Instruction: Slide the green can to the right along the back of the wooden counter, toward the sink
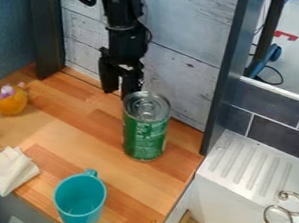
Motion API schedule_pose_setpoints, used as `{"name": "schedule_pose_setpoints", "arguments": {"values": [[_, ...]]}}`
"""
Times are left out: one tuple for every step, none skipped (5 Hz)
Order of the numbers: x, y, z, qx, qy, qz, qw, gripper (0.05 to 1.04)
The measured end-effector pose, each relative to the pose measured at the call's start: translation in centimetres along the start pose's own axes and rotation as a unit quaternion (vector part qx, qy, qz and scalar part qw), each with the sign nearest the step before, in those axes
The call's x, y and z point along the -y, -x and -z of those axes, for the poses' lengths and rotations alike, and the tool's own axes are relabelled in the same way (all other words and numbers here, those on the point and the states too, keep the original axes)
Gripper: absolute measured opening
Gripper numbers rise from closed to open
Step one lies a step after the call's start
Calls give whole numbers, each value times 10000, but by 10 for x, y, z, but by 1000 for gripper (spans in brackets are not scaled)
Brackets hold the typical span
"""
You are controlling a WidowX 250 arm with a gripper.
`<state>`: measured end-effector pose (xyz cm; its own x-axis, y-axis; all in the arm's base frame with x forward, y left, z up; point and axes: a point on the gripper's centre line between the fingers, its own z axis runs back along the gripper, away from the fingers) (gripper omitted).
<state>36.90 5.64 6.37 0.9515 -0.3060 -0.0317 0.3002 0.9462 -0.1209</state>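
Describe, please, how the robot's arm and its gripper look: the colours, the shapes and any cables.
The arm is black, with blocky, jointed segments. A black cable curves in a loop beside its upper part. The gripper is also black, with two chunky, angular fingers. I cannot make out any markings.

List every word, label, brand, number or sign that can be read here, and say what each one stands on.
No text can be read with confidence.
Green can: pale print on its side, too small to read.
Teal mug: no lettering that I can make out.
Pale patch on the grey counter front: cut off by the bottom edge; I cannot tell whether it bears print.
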Motion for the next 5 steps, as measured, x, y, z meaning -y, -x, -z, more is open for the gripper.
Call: {"name": "schedule_pose_setpoints", "arguments": {"values": [[0, 6, -14, -45, -96, -214, 9997, 1001], [-7, 14, -39, 110, -410, -447, 9981, 1001], [-17, 48, -74, 307, -784, -859, 9927, 1001], [-5, 93, -89, 202, -549, -707, 9958, 1001], [20, 132, -86, -15, -529, -334, 9980, 1001]]}}
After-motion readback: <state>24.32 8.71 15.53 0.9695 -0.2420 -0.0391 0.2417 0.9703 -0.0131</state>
